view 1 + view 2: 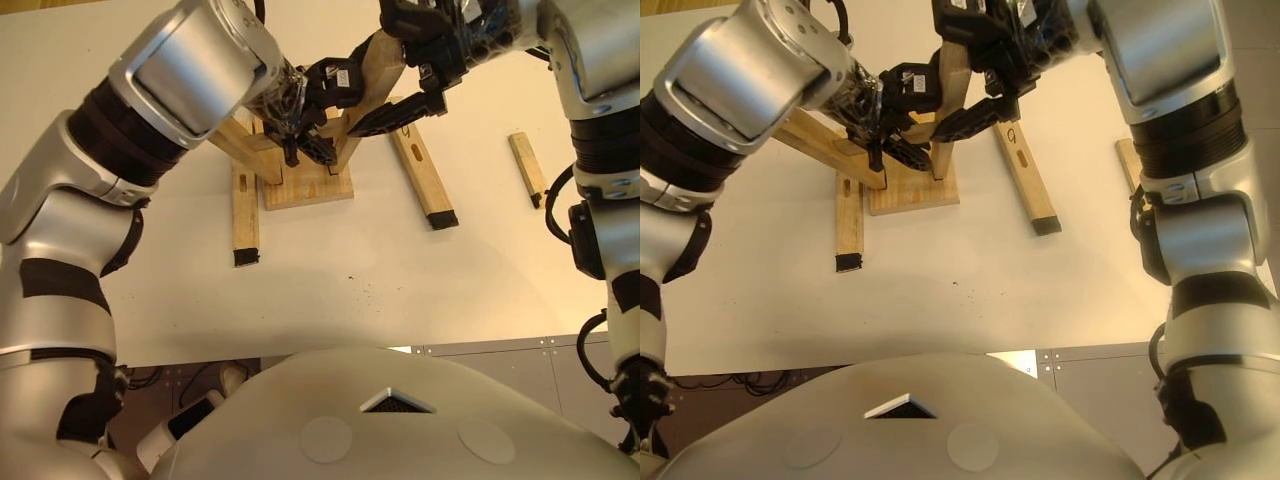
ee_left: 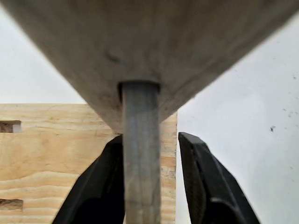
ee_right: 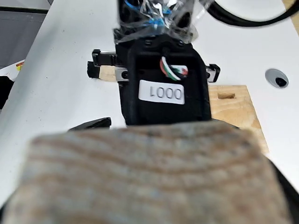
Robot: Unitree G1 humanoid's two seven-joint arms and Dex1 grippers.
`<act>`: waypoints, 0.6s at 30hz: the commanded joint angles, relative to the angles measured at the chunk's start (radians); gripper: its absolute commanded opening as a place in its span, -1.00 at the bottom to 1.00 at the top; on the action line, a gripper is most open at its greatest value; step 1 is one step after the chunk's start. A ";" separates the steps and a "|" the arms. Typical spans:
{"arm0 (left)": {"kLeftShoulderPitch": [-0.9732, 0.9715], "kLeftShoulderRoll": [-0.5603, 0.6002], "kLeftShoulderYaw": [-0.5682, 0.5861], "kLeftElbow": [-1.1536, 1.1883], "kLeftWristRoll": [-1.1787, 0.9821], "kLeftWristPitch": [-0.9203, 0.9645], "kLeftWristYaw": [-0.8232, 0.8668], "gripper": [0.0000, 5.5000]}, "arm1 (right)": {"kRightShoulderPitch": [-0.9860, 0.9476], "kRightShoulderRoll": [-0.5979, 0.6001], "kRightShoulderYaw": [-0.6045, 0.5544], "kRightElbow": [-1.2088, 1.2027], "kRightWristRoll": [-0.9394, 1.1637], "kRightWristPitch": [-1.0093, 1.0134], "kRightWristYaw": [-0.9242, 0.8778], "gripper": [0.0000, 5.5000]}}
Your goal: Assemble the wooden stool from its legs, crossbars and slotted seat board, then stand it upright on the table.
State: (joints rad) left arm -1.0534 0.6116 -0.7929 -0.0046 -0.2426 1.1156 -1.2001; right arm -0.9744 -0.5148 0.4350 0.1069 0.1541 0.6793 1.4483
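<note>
From the head camera, the slotted seat board (image 1: 310, 188) lies flat on the white worktop (image 1: 400, 290). A slanting leg (image 1: 240, 140) rises from the seat board's left edge and looks seated in a slot. The right hand (image 1: 390, 100) is closed around an upright leg (image 1: 372, 75), whose lower end meets the seat board near its far right corner. The left hand (image 1: 305, 145) hangs over the seat board between these two legs.

A loose leg (image 1: 245, 215) lies on the worktop just left of the seat board. A second loose leg (image 1: 425, 180) lies just right of it, and a short crossbar (image 1: 527, 165) sits well apart, farther right.

In the left wrist view, a flat-sided crossbar (image 2: 140, 163) runs into a hole in a leg above, with the seat board beneath. The left hand's fingers (image 2: 205, 186) stand on either side of this crossbar. One is against it and the other shows a small gap, so the hand is parted around it rather than clamped.

In the right wrist view, the end grain of the upright leg fills the foreground, with the right hand's fingers on either side. The left hand and a slot of the seat board lie beyond.

By my reading the task is roughly at its midpoint. Two legs are on or going onto the seat board, with a crossbar between them. Two legs and at least one crossbar are left to fit, and the stool has not yet been turned upright.
</note>
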 commanded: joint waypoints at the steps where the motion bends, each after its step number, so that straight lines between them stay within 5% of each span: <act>1: -0.081 0.103 0.079 -0.083 -0.027 -0.077 -0.121 -0.42 | 0.064 0.027 0.020 -0.005 0.008 0.030 -0.052 0.43; 6: -0.094 0.220 0.267 -0.128 -0.061 -0.082 -0.140 -0.42 | 0.075 0.018 -0.089 -0.041 0.082 0.097 -0.108 0.43; 11: -0.047 0.197 0.731 -0.069 -0.130 -0.012 0.106 -0.42 | 0.046 0.057 -0.453 -0.081 0.365 0.316 -0.225 0.43; 15: 0.266 0.053 1.275 -0.181 -0.090 0.037 0.445 -0.55 | 0.033 0.086 -0.939 -0.012 0.642 0.424 -0.513 0.28; 18: 0.580 0.060 1.327 -0.276 0.000 0.026 0.539 -0.72 | 0.193 0.131 -0.927 -0.136 0.507 0.356 -0.767 0.09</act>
State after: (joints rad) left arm -0.7967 0.7077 0.3987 -0.1994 -0.3412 1.1090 -0.8024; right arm -0.8956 -0.4758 -0.4185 0.0673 0.7243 1.0560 0.9382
